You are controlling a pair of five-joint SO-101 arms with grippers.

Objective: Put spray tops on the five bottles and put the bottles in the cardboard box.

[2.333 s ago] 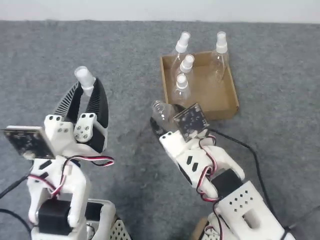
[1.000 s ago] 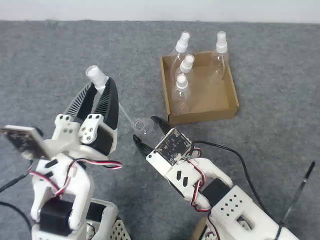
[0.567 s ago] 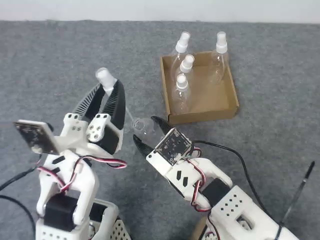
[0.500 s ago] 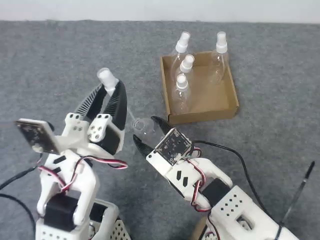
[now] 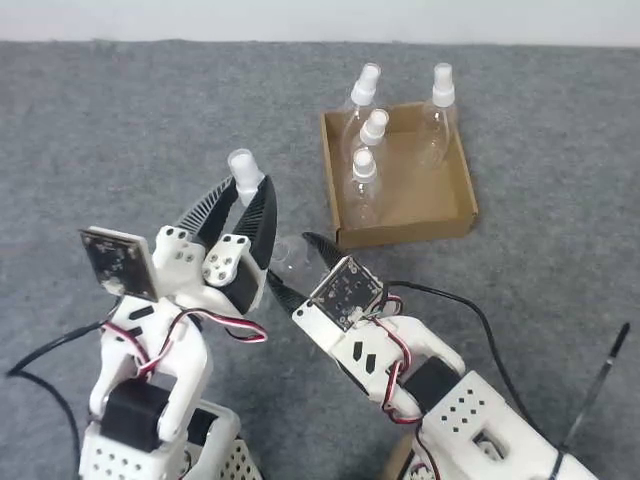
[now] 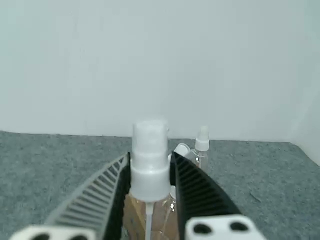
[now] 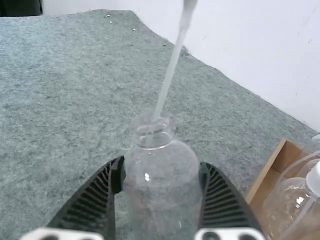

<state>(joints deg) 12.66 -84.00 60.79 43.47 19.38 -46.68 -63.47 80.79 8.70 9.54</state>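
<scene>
Left gripper (image 5: 248, 188): closed on spray top (image 5: 243, 168), dip tube (image 7: 170, 65) pointing down. Right gripper (image 7: 161, 174): clamped round uncapped bottle (image 7: 159, 155), just beside cardboard box (image 5: 405, 228). Tube end inside bottle neck; spray top well above neck, not seated. Four capped bottles (image 5: 363, 185) in box. Grey felt table (image 5: 120, 110).

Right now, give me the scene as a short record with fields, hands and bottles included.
left hand: shut on spray top
right hand: shut on open bottle
tube: tip in the open bottle's mouth
cardboard box: holds four capped bottles
remaining: seat the spray top, box this bottle
</scene>
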